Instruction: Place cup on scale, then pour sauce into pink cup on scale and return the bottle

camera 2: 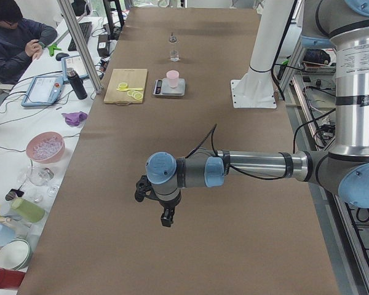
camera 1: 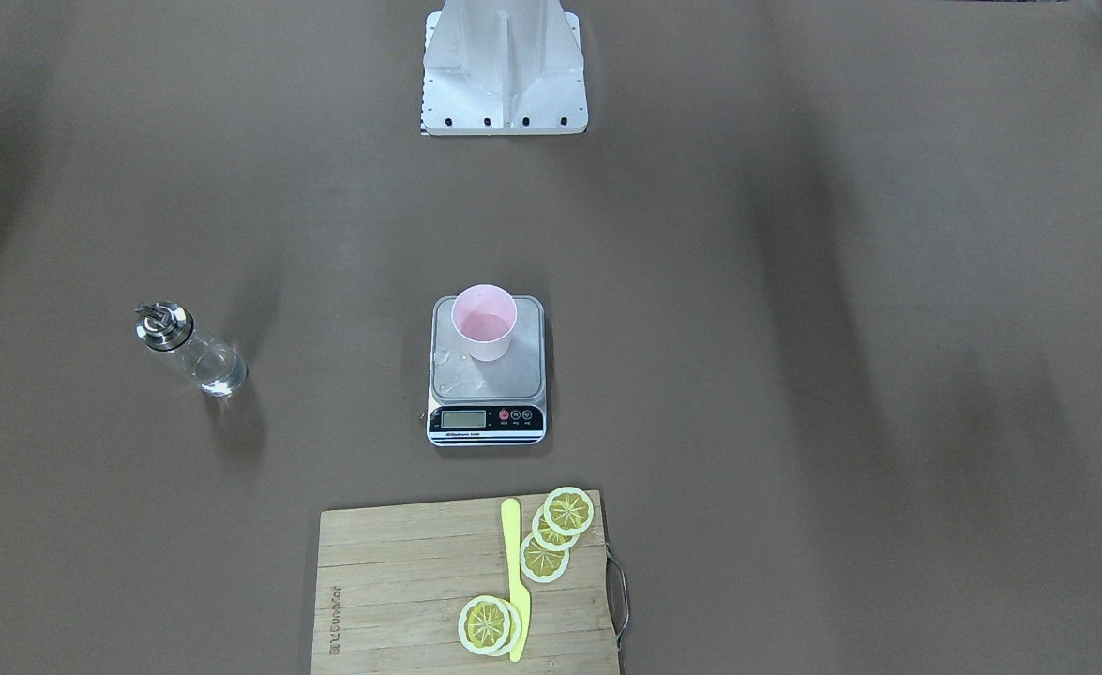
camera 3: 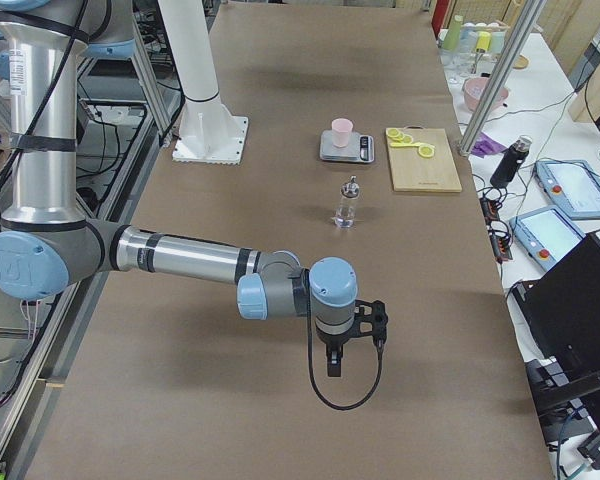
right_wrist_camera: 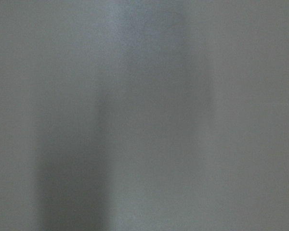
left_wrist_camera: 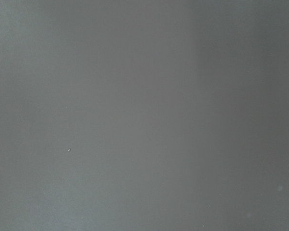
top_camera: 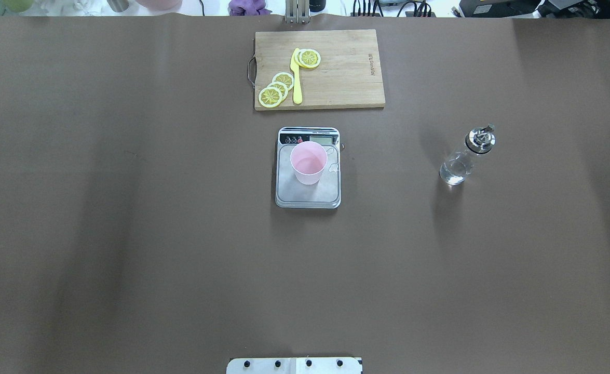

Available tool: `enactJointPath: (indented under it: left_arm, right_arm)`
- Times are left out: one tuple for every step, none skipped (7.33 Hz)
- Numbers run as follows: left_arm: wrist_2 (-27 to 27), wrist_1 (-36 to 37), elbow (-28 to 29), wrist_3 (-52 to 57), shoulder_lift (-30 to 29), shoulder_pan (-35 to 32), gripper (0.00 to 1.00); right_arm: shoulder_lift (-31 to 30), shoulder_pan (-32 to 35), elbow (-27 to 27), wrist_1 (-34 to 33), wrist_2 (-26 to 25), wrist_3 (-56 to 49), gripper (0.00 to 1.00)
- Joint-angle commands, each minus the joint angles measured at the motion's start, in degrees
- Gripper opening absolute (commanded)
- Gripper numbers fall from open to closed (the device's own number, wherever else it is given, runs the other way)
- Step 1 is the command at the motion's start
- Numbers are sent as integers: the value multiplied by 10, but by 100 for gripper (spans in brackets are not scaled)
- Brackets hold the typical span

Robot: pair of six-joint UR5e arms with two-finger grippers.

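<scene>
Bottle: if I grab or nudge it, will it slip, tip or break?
The bottle looks like smooth clear glass, so it is probably slippery and breakable if dropped. It stands upright, narrow, with a metal cap on top, so a high nudge may tip it. How full it is I cannot tell.

A small pale pink cup (top_camera: pixel 309 162), tapered and without a handle, stands upright and open near the middle of a scale (top_camera: pixel 308 197). The scale is rectangular, with a silver platform carrying a few wet glints. Its display strip faces the table's far edge, opposite the robot. It sits mid-table, somewhat nearer that far edge. A clear glass bottle (top_camera: pixel 465 158) with a shiny silver pourer cap stands upright, well apart from the scale, toward the table's right end. Colourless sauce (top_camera: pixel 452 171) fills its lower part.
</scene>
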Motion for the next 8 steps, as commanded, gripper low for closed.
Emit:
enactJointPath:
  left_arm:
    - [0, 0, 0, 1, 3, 0, 99]
    - [0, 0, -1, 1, 4, 0, 99]
    - [0, 0, 2, 0, 3, 1, 99]
    - [-1, 0, 4, 0, 3, 0, 99]
    - [0, 1, 5, 0, 2, 1, 99]
    - [0, 1, 5, 0, 1, 1, 99]
    - [0, 1, 5, 0, 2, 1, 99]
    - [0, 1, 6, 0, 2, 1, 99]
  right_arm:
    - [-4, 0, 13, 1, 4, -2, 100]
    - [-4, 1, 16, 1, 4, -2, 100]
    - [-5, 1, 16, 0, 5, -2, 100]
    - [-9, 1, 17, 0, 6, -2, 100]
    - [-10, 0, 21, 0, 6, -2, 100]
    - [-10, 1, 21, 0, 6, -2, 100]
    - [-15, 1, 27, 1, 6, -2, 100]
    - [-19, 0, 35, 0, 6, -2, 100]
